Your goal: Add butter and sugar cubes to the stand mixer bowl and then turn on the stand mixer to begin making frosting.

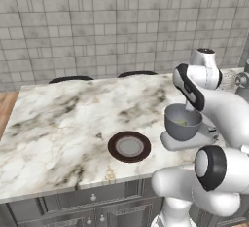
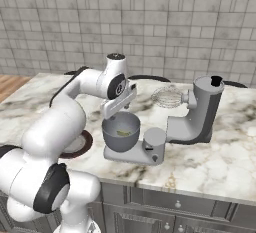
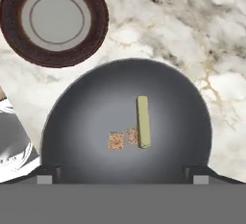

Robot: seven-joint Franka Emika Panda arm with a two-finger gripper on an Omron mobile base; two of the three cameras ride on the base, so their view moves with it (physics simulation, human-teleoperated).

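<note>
While the plate (image 3: 55, 21) sits on the marble at upper left, the two sugar cubes (image 3: 122, 138) lie in the bowl (image 3: 86, 103) beside the butter (image 3: 143, 121); the gripper (image 3: 125, 174) above is spread wide, holding nothing.

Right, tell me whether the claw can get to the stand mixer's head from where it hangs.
Probably yes: the claw hangs open over the bowl, and the stand mixer has its head tilted back beside it, with nothing between them.
</note>
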